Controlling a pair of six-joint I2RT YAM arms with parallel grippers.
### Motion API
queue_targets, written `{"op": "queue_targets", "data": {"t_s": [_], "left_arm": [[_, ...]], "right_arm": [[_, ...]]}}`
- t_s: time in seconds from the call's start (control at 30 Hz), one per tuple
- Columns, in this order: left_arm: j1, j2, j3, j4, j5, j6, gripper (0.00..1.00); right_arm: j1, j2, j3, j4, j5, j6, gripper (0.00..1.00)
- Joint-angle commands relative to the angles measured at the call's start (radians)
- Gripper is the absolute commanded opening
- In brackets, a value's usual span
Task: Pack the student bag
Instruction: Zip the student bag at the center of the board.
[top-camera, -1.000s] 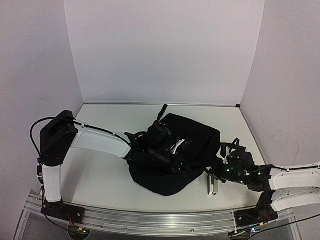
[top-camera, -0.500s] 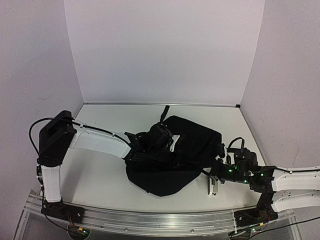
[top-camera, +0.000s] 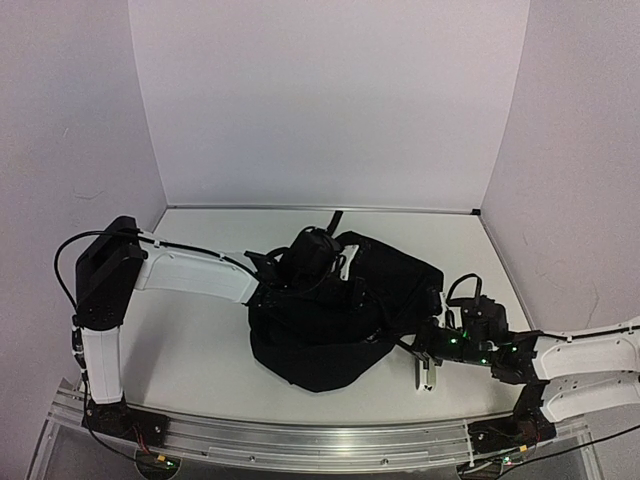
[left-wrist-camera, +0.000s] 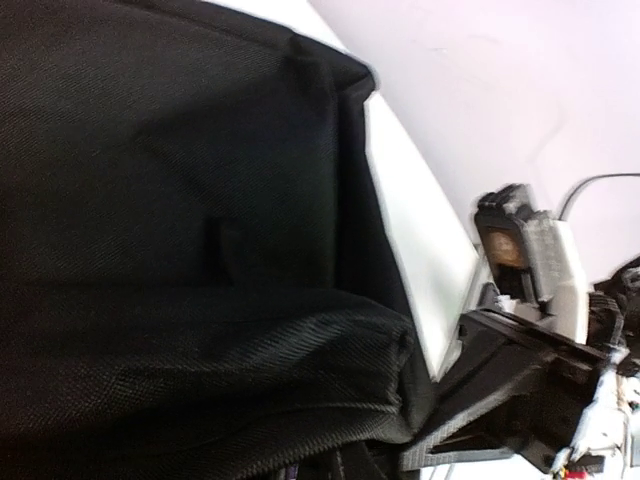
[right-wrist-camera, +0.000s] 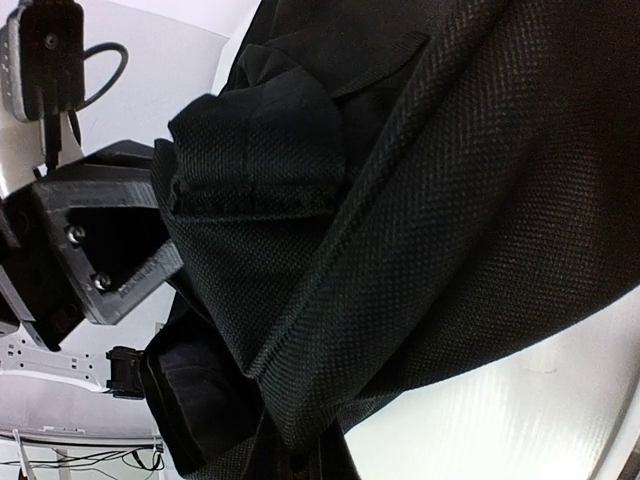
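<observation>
The student bag (top-camera: 330, 335), a big soft black backpack, lies in the middle of the table. My left arm reaches over it from the left. My left gripper (left-wrist-camera: 330, 465) is buried in the bag's upper fabric (left-wrist-camera: 200, 380), which folds down between the jaws. My right gripper (right-wrist-camera: 300, 465) is at the bag's right edge (top-camera: 425, 340), shut on a thick fold of the black cloth (right-wrist-camera: 330, 300). My left gripper's fingertips don't show; the fabric covers them. The bag's inside is hidden.
A black strap (top-camera: 335, 218) sticks out behind the bag toward the back wall. A small pale thin object (top-camera: 426, 374) lies on the table just in front of the right gripper. White walls close in the left, back and right.
The left wrist has moved back and up, drawing the bag's top fabric with it. The right gripper has shifted slightly left with its fold.
</observation>
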Motion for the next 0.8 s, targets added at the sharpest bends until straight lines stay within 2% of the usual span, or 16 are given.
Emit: {"op": "queue_targets", "data": {"t_s": [0.0, 0.17, 0.4, 0.47, 0.53, 0.63, 0.7, 0.77], "left_arm": [[0.032, -0.008, -0.001, 0.213, 0.174, 0.005, 0.16], [0.032, -0.039, -0.145, 0.351, 0.359, -0.059, 0.27], [0.03, -0.033, -0.201, 0.393, 0.506, -0.093, 0.42], [0.03, -0.027, -0.189, 0.374, 0.513, -0.097, 0.42], [0.03, -0.037, -0.193, 0.34, 0.499, -0.096, 0.4], [0.026, -0.092, -0.227, 0.261, 0.431, -0.061, 0.36], [0.019, -0.131, -0.228, 0.154, 0.377, 0.0, 0.36], [0.011, -0.16, -0.222, 0.054, 0.347, 0.052, 0.37]], "right_arm": [[0.016, 0.027, 0.004, 0.203, -0.075, 0.016, 0.0], [0.016, 0.057, -0.011, 0.301, -0.085, 0.039, 0.0], [0.016, 0.05, -0.008, 0.303, -0.086, 0.041, 0.01], [0.016, 0.032, -0.007, 0.287, -0.056, 0.048, 0.16], [0.016, -0.001, 0.01, 0.169, 0.026, 0.062, 0.35], [0.017, -0.049, 0.054, -0.06, 0.151, 0.06, 0.57], [0.016, -0.066, 0.082, -0.171, 0.213, 0.067, 0.66], [0.017, -0.058, 0.106, -0.25, 0.26, 0.081, 0.7]]}}
